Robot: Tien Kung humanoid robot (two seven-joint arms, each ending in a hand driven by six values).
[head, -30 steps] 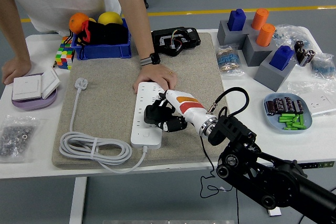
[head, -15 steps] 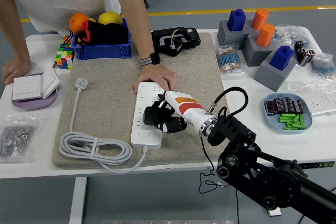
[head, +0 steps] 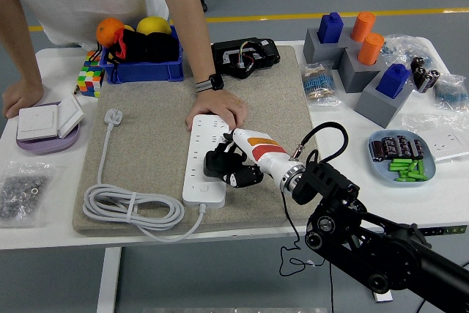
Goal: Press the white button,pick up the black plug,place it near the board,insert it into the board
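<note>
— While the person's hand point(head: 215, 114) presses down the far end of the white power strip point(head: 206, 159), where's the black plug point(head: 215, 164)?

— In the robot's right hand point(head: 233, 165), fingers curled around it, right over the strip's sockets near its middle. Whether the pins are in, I can't tell.

— And the strip's own cable?

— The white cord point(head: 132, 208) lies coiled on the grey mat point(head: 150, 126), its white plug point(head: 113, 116) near the mat's left edge.
</note>
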